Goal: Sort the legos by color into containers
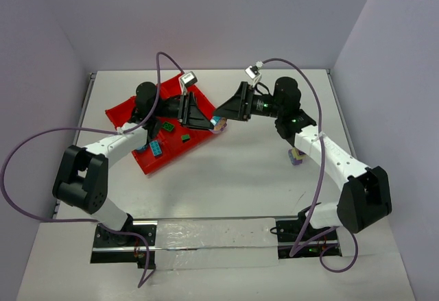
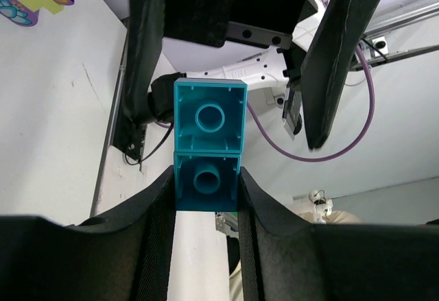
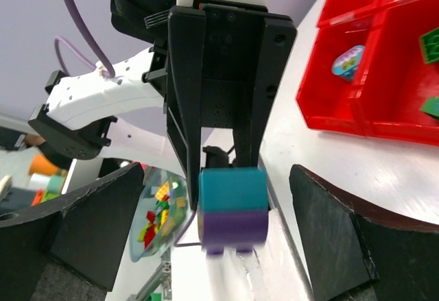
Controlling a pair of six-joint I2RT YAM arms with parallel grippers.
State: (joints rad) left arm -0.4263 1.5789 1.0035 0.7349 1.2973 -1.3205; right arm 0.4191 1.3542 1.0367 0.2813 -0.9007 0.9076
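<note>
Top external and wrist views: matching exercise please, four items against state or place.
1 left gripper
2 right gripper
3 red tray
4 purple and yellow-green clump

A open
B left half of the table
C shut on the teal brick
D right half of the table

Pairs: 1-C, 2-A, 3-B, 4-D

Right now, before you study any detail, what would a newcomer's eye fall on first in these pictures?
The bright red tray on the left half of the table stands out first. Just off its right corner, the left gripper has its jaws shut on a teal brick, and the right gripper faces it with its jaws wide open on either side. A purple and yellow-green clump lies alone on the table's right side.
</note>
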